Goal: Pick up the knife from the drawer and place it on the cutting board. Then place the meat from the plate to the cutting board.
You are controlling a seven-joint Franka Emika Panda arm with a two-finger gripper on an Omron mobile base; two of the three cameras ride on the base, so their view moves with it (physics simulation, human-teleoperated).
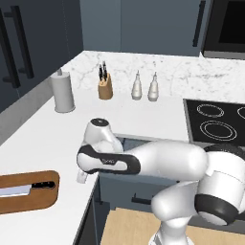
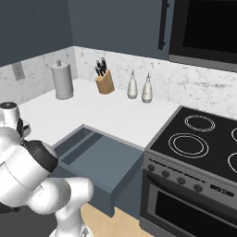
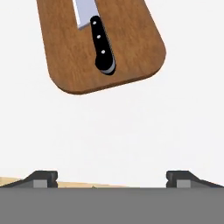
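Knife (image 3: 97, 35) lay flat on the cutting board (image 3: 131, 48), silver blade and black handle lengthwise along it, so the first half looked done. Jaws stood wide apart and empty above the white desk (image 3: 131, 131), just short of the board's near edge. Drawer (image 2: 99, 162) hung open. Meat and plate were the job left, by my reckoning.

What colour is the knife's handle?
Black, with small pale rivets; the knife shows best in the hand view.
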